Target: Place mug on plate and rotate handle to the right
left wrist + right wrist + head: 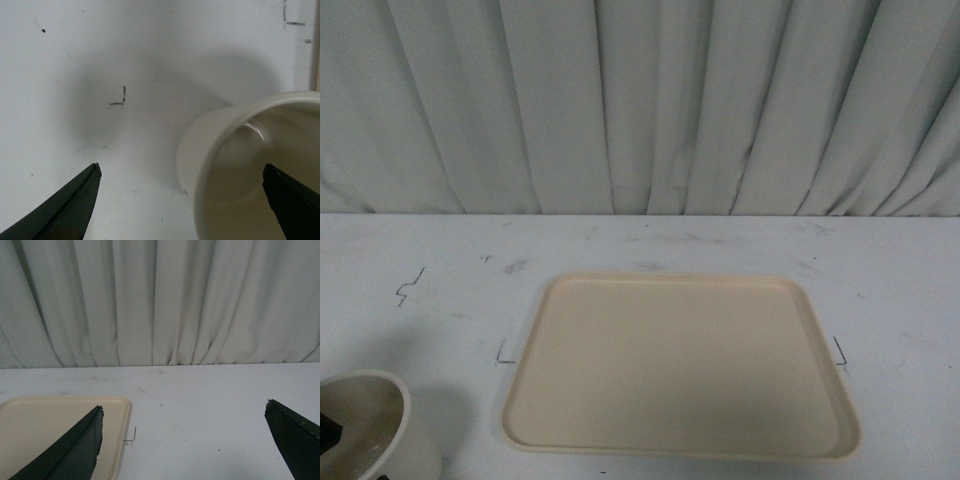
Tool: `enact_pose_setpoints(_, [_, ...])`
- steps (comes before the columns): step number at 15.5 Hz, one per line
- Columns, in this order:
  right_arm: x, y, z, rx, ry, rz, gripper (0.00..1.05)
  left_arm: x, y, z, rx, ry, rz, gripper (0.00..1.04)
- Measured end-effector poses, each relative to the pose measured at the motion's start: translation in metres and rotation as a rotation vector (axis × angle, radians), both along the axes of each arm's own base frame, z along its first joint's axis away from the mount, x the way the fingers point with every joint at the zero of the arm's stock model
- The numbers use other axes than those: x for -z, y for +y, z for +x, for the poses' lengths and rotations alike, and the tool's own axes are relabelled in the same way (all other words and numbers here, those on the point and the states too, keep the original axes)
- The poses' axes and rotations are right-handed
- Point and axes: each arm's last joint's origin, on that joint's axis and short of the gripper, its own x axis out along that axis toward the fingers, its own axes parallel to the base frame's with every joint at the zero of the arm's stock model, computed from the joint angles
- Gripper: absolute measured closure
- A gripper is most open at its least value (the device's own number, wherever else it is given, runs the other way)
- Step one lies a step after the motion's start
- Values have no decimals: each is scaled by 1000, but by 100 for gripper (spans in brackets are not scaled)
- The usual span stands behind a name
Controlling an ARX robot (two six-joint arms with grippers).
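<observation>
The white mug (pixel 370 435) stands on the table at the near left, cut off by the frame's corner; its handle and smiley face are hidden. The beige plate (pixel 680 365) lies empty in the middle, to the mug's right. My left gripper (pixel 181 166) is open and straddles the mug's wall (pixel 200 145), one finger (pixel 290 200) over the mug's inside and the other outside over the table. A dark fingertip (pixel 328 431) shows inside the mug in the front view. My right gripper (pixel 183 405) is open and empty, over bare table beside the plate's right edge (pixel 125 412).
A pale pleated curtain (pixel 640 100) hangs along the table's far edge. The white tabletop (pixel 420 300) carries small black corner marks near the plate (pixel 504 355) and by the mug (pixel 120 97).
</observation>
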Motion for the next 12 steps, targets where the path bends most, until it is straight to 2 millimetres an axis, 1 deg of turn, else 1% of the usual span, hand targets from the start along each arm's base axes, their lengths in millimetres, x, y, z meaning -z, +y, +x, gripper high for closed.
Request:
enact_pose_setpoints(1, [0, 0, 0, 0, 0, 0, 6, 4, 0, 2, 3, 4, 8, 7])
enact_pose_setpoints(2, [0, 0, 0, 0, 0, 0, 6, 6, -1, 3, 7, 23, 19, 16])
enact_pose_setpoints(7, [0, 0, 0, 0, 0, 0, 6, 5, -7, 1, 44, 49, 15, 72])
enact_pose_setpoints(9, [0, 0, 0, 0, 0, 0, 6, -6, -10, -3, 57, 25, 19, 96])
enact_pose_setpoints(10, [0, 0, 0, 0, 0, 0, 6, -14, -13, -7, 71, 22, 21, 102])
enact_pose_setpoints(11, [0, 0, 0, 0, 0, 0, 6, -22, -17, -8, 90, 13, 24, 102])
enact_pose_setpoints(12, [0, 0, 0, 0, 0, 0, 6, -34, -25, -4, 122, -26, 25, 102])
